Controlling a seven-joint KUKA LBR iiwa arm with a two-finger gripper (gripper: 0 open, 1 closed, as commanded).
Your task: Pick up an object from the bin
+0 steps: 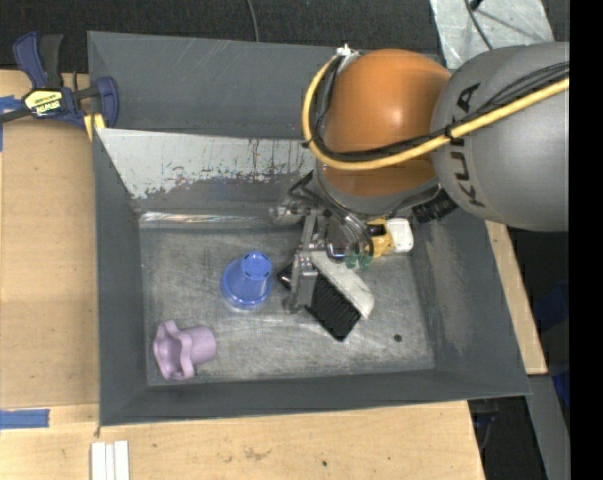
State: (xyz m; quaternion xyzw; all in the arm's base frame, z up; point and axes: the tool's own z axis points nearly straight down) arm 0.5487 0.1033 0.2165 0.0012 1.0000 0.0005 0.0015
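My gripper is down near the bin floor in the middle of the bin. Its tip is right at the left end of a black block with a white strip along its upper edge, which lies tilted just to its right. A blue cup-shaped piece stands upside down a short way to the left of the gripper, apart from it. Whether the gripper touches the black and white thing I cannot tell.
A lilac knobbed plastic piece lies in the bin's front left corner. The arm with its orange cover hangs over the bin's back right part and hides the floor there.
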